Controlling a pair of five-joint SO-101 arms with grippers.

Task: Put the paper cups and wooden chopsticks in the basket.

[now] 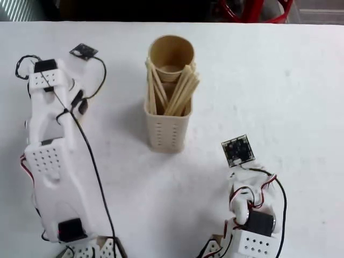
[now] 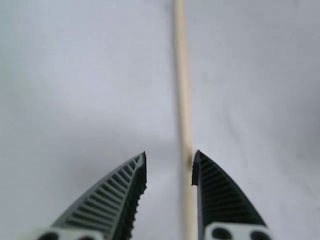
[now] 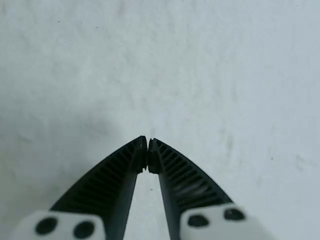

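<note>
Observed: a cream perforated basket (image 1: 166, 131) stands upright on the white counter (image 1: 269, 80), in the upper centre of the high view. A paper cup (image 1: 171, 51) sits upright in the far part of the basket, mouth open upward. A paler rim shows inside it, but whether that is a second, nested cup cannot be told. A bundle of wooden chopsticks (image 1: 180, 94) stands in the near part of the same basket. They lean at crossing angles, with their upper ends resting against the cup and reaching above the basket wall.

The left arm (image 1: 51, 145) lies stretched along the left side of the high view, from the lower edge up toward the upper left. Its body covers the counter beneath it. In the left wrist view, the left hand (image 2: 169, 154) is spread, with the fingers clearly apart. A single chopstick (image 2: 181, 75) lies flat on the counter and runs lengthwise through the gap. It passes right against the inner edge of one finger and well apart from the other. The hand does not pinch it.

The right arm (image 1: 252, 236) sits folded at the lower right of the high view, well apart from the basket. In the right wrist view, the right hand (image 3: 147, 140) is pressed together, tips meeting, with nothing between them. It is over bare counter.
</note>
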